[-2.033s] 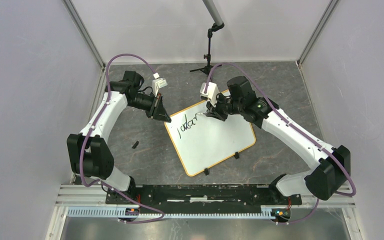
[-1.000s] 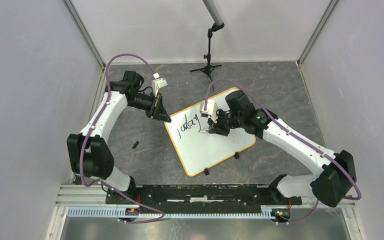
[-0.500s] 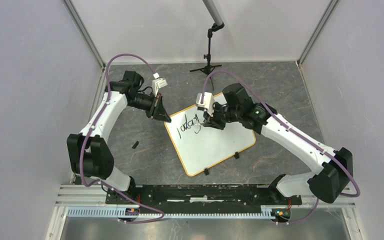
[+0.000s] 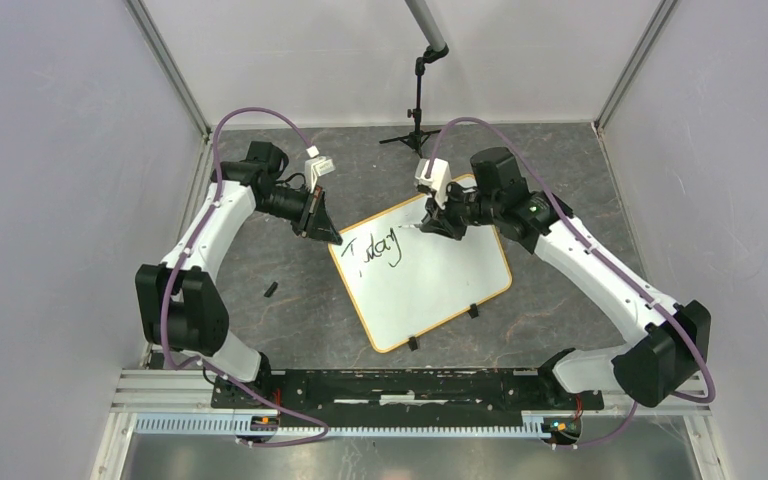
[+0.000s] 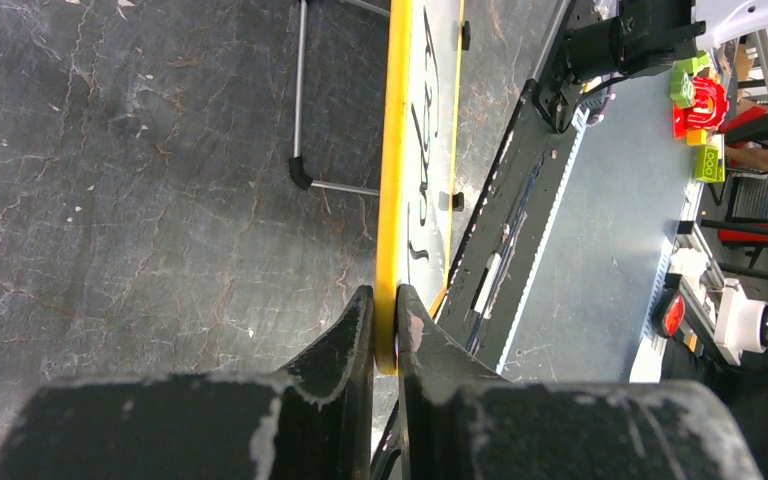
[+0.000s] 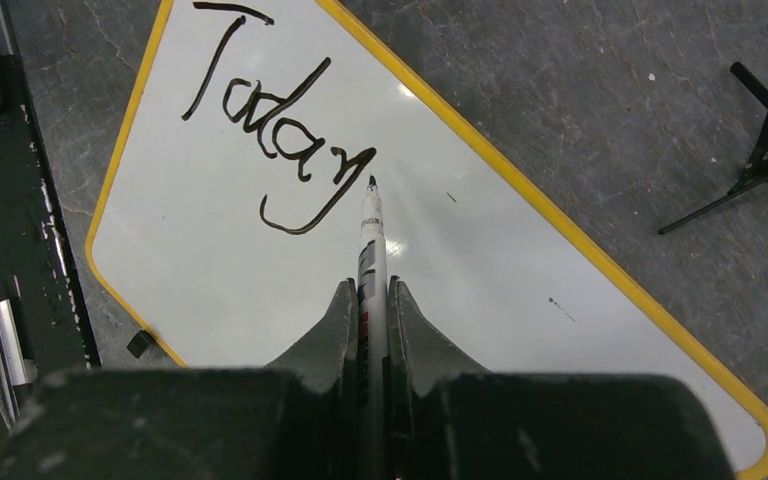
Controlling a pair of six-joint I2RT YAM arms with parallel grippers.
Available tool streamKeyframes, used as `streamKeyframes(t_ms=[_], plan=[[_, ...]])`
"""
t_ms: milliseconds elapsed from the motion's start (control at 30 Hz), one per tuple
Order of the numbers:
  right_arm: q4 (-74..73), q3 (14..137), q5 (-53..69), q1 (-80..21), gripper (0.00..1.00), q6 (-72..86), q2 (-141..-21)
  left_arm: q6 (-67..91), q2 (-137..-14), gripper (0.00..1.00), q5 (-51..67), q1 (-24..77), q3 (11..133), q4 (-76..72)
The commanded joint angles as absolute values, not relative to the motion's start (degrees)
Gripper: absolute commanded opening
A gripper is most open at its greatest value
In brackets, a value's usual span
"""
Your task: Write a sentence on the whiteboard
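Observation:
The whiteboard (image 4: 430, 285) lies tilted on the dark floor, white with a yellow rim. It shows edge-on in the left wrist view (image 5: 392, 180) and from above in the right wrist view (image 6: 260, 260). The sentence (image 4: 382, 247) reads only "Today" in black script (image 6: 275, 140). My left gripper (image 4: 335, 240) is shut on the board's left corner rim (image 5: 387, 330). My right gripper (image 4: 430, 228) is shut on a white marker (image 6: 370, 240); its black tip sits just right of the "y", close to the board.
A small black cap-like piece (image 4: 271, 290) lies on the floor left of the board. A black tripod stand (image 4: 417, 120) rises behind the board; its legs show in the right wrist view (image 6: 760, 150). Two black clip feet (image 4: 472, 311) sit on the board's near edge.
The right gripper wrote the tail of the "y", then moved right to the word's end. The left gripper kept its hold.

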State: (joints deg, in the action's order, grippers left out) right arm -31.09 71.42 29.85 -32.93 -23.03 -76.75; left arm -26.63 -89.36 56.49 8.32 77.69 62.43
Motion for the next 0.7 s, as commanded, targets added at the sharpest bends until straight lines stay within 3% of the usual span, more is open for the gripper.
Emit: streamKeyframes(t_ms=[0, 667], plan=[[-30.2, 74.0, 31.6, -31.0, 0.0, -23.1, -75.7, -29.3, -90.5, 0.02, 53.0, 8.8, 78.8, 63.0], [-28.8, 75.2, 32.2, -30.9, 0.0, -22.5, -79.3, -29.3, -90.5, 0.02, 53.1, 10.1, 78.5, 63.1]])
